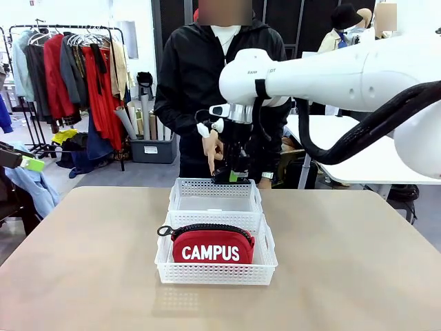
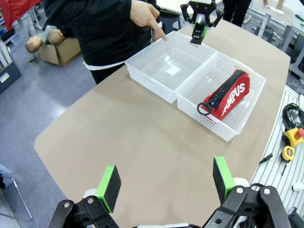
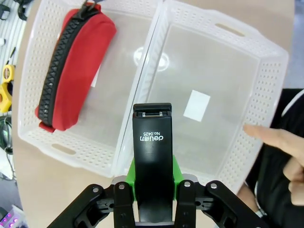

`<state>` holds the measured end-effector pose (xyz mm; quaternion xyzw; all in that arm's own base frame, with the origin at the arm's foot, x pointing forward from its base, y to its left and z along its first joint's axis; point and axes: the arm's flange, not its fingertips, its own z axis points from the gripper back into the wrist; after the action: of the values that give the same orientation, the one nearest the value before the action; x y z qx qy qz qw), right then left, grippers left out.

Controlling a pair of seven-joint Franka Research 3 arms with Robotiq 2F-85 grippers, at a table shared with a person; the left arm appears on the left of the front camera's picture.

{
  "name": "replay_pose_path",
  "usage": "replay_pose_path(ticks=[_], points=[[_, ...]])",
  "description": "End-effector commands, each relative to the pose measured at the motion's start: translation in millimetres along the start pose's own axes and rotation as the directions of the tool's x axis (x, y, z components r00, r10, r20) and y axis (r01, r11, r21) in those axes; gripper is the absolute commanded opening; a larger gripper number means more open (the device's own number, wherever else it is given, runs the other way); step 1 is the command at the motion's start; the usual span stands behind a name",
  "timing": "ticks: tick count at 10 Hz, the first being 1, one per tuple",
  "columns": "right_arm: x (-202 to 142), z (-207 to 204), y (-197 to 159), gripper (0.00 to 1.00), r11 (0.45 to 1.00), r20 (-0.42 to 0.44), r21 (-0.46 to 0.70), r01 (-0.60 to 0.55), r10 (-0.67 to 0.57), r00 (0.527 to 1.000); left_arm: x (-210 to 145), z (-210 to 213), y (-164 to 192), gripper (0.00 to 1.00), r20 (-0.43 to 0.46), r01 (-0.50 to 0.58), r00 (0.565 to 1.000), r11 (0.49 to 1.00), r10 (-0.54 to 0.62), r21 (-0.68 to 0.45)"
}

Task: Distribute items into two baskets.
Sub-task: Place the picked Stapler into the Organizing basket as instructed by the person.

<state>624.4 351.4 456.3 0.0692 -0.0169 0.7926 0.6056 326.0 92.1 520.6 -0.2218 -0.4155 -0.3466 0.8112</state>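
Stapler (image 3: 152,161) sits clamped in the right gripper (image 3: 153,178) above the far basket (image 3: 266,90), seemingly over its near wall; shift fully inside before releasing. Left gripper (image 2: 166,183) gapes wide.

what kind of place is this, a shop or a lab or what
Most likely a robotics lab or workshop set up to look partly like a shop. A clothes rack of hanging garments stands behind the tan table, other white work tables sit nearby, and tools lie on a side bench.

White "CAMPUS" on red pouch (image 1: 212,246); "deli(?) No.0425" on black stapler (image 3: 152,142).
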Motion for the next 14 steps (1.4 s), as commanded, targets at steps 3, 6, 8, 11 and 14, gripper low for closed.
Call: replay_pose_path(ticks=[3,6,8,11,14], points=[[12.2,-11.5,-10.5,0.0,0.999,-0.05,0.004,0.04,-0.04,0.998,0.0,-1.1,1.6,1.0,0.02,0.012,1.0,1.0,-0.012,-0.008],[10.0,-32.4,-8.1,0.0,0.998,-0.066,0.006,0.065,-0.064,0.996,0.0,-1.1,1.6,1.0,0.02,0.012,1.0,1.0,-0.012,-0.008],[4.9,-41.2,-7.9,0.0,0.995,-0.072,-0.037,0.091,-0.094,0.993,0.0,-1.1,1.6,1.0,0.02,0.012,1.0,1.0,-0.012,-0.008],[-3.5,-60.3,-14.7,0.0,0.991,-0.057,-0.042,0.131,-0.133,0.989,0.0,-1.1,1.6,1.0,0.02,0.012,1.0,1.0,-0.012,-0.008],[-8.5,-78.4,-17.0,0.0,0.986,-0.042,-0.07,0.152,-0.155,0.987,0.0,-1.1,1.6,1.0,0.02,0.012,1.0,1.0,-0.012,-0.008]])
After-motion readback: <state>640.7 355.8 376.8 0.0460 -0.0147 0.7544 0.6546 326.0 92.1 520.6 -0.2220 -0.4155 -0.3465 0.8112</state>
